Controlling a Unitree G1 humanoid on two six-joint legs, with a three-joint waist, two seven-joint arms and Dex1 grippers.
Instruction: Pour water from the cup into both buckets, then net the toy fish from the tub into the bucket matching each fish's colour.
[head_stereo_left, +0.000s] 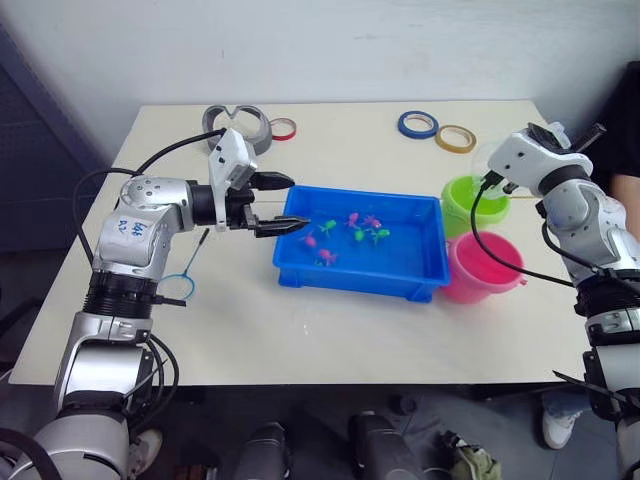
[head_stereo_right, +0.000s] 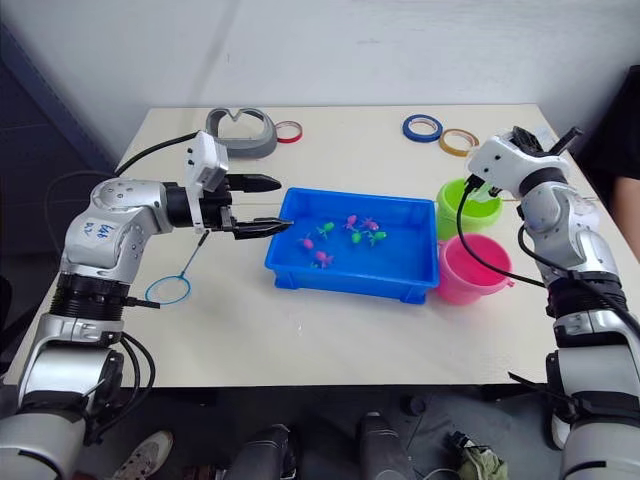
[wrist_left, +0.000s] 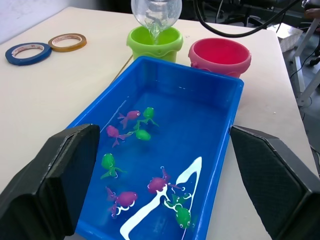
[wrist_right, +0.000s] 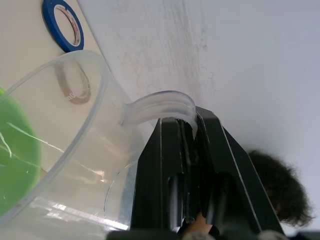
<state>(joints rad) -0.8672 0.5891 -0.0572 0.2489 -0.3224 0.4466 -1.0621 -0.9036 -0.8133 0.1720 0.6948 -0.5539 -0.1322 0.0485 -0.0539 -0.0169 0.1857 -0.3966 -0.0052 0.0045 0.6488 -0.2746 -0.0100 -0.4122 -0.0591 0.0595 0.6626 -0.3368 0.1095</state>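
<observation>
Right hand (wrist_right: 187, 150) pinches the tipped cup (wrist_left: 156, 15) by its handle, directly above the green bucket (wrist_left: 153, 44).

arms: you see silver-grey shells with black joints
cables: black, looping outside
fingers: black
left arm marking: blue writing

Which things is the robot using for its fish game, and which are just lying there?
For the job: clear plastic cup, lime green bucket, pink bucket, blue rectangular tub, tiny pink and green toy fish, light-blue hoop net.

Just lying about: blue tape ring, tan tape ring, red tape ring, grey curved object.
</observation>
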